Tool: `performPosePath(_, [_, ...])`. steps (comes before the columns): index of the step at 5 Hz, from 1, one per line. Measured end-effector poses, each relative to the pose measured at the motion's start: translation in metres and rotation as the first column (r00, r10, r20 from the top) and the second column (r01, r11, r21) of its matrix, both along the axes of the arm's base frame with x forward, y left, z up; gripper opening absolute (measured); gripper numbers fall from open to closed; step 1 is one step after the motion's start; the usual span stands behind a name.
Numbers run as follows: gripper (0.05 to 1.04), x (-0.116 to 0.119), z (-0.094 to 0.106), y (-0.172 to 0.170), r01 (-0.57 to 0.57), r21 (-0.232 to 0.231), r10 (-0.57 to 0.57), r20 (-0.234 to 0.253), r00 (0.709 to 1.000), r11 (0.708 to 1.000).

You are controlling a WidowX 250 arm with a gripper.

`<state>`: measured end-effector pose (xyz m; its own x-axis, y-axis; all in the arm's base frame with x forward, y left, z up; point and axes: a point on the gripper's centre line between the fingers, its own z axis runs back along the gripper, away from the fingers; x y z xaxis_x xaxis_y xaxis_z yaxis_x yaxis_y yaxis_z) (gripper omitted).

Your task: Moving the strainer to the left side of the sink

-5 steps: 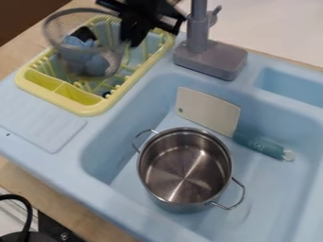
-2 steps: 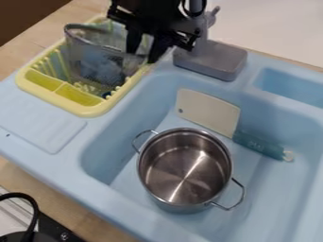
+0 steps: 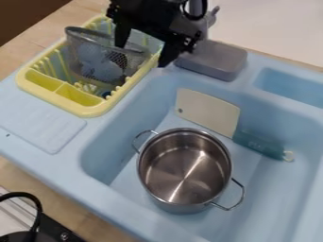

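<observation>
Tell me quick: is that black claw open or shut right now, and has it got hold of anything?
Black end effector: open, fingers spread apart, seemingly holding nothing; the grey metal mesh strainer sits at the yellow plastic dish rack.

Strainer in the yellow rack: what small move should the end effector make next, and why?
I'd judge the end effector should rise gently, clear of the strainer: the fingers stand apart, and the strainer sits in the yellow rack beside the basin.
</observation>
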<state>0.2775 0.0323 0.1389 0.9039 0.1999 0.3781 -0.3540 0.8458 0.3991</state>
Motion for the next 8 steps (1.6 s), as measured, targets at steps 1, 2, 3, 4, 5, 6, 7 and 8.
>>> performPosePath(1, [0.999, -0.001, 0.005, -0.001, 0.027, 0.027, -0.027, 0.022, 0.999, 0.999])
performPosePath(2, [0.999, 0.002, 0.015, 0.006, 0.036, 0.000, -0.036, 0.042, 0.998, 0.999])
performPosePath(3, [0.999, -0.001, 0.023, 0.007, 0.044, 0.015, -0.045, 0.044, 0.998, 0.999])
performPosePath(4, [0.999, -0.004, 0.032, 0.000, 0.061, 0.000, -0.061, 0.082, 0.995, 0.998])
performPosePath(5, [0.999, -0.017, 0.034, -0.011, 0.102, -0.028, -0.098, 0.110, 0.989, 0.994])
performPosePath(6, [0.999, -0.034, 0.030, -0.026, 0.145, -0.098, -0.130, 0.144, 0.981, 0.985])
performPosePath(7, [0.999, -0.043, 0.022, -0.038, 0.168, -0.162, -0.149, 0.122, 0.981, 0.972])
performPosePath(8, [0.999, -0.056, 0.020, -0.050, 0.208, -0.294, -0.173, 0.141, 0.975, 0.933])
